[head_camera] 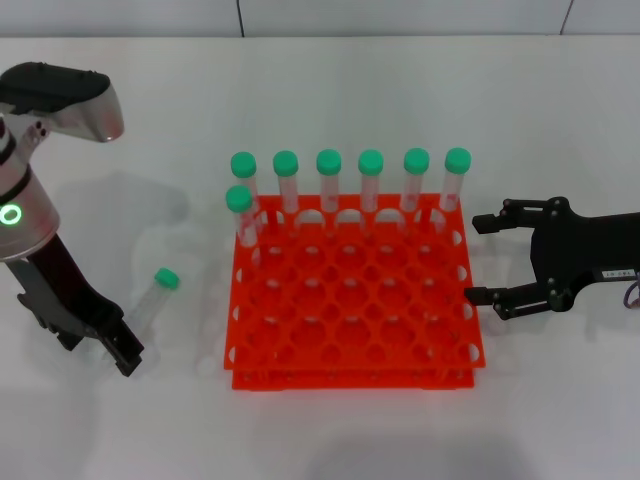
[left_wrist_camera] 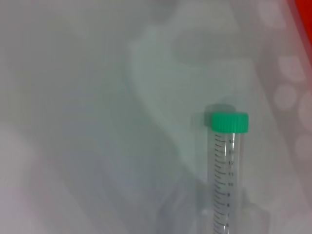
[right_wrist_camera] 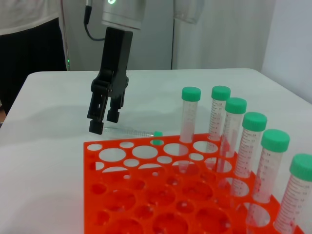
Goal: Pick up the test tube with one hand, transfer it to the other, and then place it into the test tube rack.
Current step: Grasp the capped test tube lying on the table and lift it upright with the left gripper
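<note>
Head view shows the unlabelled black left gripper [head_camera: 125, 357], jaws wide apart, beside the lying green-capped clear tube [head_camera: 152, 296]; it should straddle mid-barrel squarely while the stickered right gripper [head_camera: 481, 258] waits open.

The test tube [left_wrist_camera: 227, 165] lying on the worktop [left_wrist_camera: 73, 97] bears a printed graduation scale down its clear wall; the numerals appear to count down from 14 near the green cap, though they are blurred. The white sticker [head_camera: 620, 272] on the right arm cannot be read.
</note>
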Controlling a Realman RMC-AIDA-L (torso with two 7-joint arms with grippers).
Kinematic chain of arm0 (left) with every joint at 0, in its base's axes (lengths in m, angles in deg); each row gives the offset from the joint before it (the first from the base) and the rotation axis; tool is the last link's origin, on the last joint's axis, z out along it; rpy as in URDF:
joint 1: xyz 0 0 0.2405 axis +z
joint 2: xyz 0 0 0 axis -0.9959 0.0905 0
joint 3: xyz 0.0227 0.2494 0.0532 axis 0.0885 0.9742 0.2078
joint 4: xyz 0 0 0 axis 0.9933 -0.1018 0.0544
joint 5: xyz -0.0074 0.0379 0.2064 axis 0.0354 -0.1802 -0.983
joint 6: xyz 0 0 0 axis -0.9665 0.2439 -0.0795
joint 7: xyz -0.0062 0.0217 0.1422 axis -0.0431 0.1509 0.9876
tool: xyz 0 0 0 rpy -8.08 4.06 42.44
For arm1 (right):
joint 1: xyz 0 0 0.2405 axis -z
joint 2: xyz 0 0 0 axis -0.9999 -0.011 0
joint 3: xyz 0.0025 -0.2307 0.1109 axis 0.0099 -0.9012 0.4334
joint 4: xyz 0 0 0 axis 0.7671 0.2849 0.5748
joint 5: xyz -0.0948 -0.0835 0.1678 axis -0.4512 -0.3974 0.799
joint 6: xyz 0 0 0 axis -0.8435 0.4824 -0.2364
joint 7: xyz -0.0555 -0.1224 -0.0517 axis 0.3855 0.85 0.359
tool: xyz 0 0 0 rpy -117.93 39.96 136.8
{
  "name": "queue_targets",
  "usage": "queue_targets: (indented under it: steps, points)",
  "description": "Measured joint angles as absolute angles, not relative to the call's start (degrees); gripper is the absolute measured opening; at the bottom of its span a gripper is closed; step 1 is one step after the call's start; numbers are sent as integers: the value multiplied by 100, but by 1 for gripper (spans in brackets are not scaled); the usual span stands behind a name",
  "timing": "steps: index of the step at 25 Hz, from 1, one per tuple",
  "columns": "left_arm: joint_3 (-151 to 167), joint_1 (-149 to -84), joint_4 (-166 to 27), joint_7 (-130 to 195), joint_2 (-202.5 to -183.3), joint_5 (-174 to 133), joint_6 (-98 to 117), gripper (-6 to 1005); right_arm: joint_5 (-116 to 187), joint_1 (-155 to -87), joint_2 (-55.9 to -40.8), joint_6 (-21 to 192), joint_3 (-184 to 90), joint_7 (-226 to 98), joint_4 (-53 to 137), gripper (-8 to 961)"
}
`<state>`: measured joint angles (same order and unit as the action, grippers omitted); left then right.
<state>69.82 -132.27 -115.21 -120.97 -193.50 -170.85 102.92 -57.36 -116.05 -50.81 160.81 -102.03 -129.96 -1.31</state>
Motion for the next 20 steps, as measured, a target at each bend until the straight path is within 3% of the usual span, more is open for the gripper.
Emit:
queue_targets:
  steps: [17,20]
  points:
    - [7060,-13297,-11278,-12105,-19411,-17083,10033,713,-5732,-11586,-5090,16076,-10203,-12983,-120,854]
    - [7060,-13298,-11272,-12106,-19428,-17083,10033,580,-5732,-11583,-5091,16076,-10204,-12982,-119,854]
